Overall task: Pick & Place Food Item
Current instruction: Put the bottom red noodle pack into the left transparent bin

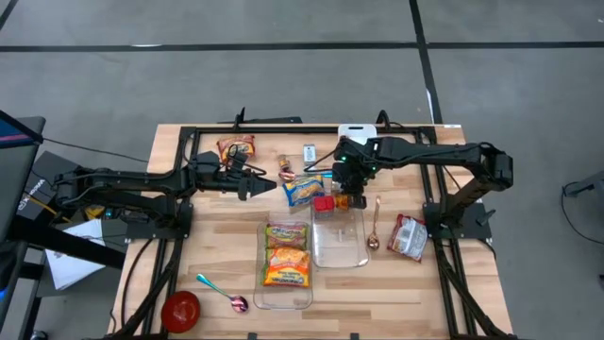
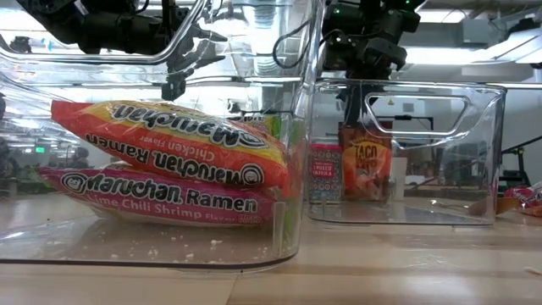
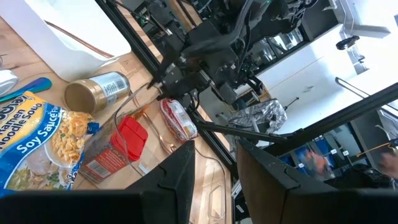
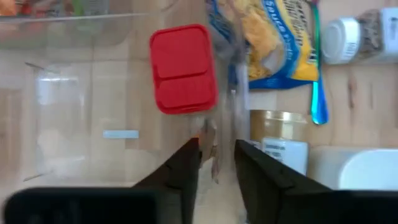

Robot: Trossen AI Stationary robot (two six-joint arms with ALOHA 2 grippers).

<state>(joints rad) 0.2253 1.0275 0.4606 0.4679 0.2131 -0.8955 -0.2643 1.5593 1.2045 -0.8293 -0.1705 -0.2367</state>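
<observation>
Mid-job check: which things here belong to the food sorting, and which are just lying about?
In the job: right gripper, red-lidded box under it, clear bin, ramen packs, blue noodle pack.
Lying about: jar, gold spoon, blue spoon, red bowl, snack bag.

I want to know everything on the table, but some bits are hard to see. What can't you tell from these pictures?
- Low view: the near bin's ramen packs hide part of the table behind them.
- Low view: only part of the red tin's label reads, through the far bin.
- High view: the small jar is too small to read.
- Left wrist view: the blue noodle pack is cut off by the edge.
</observation>
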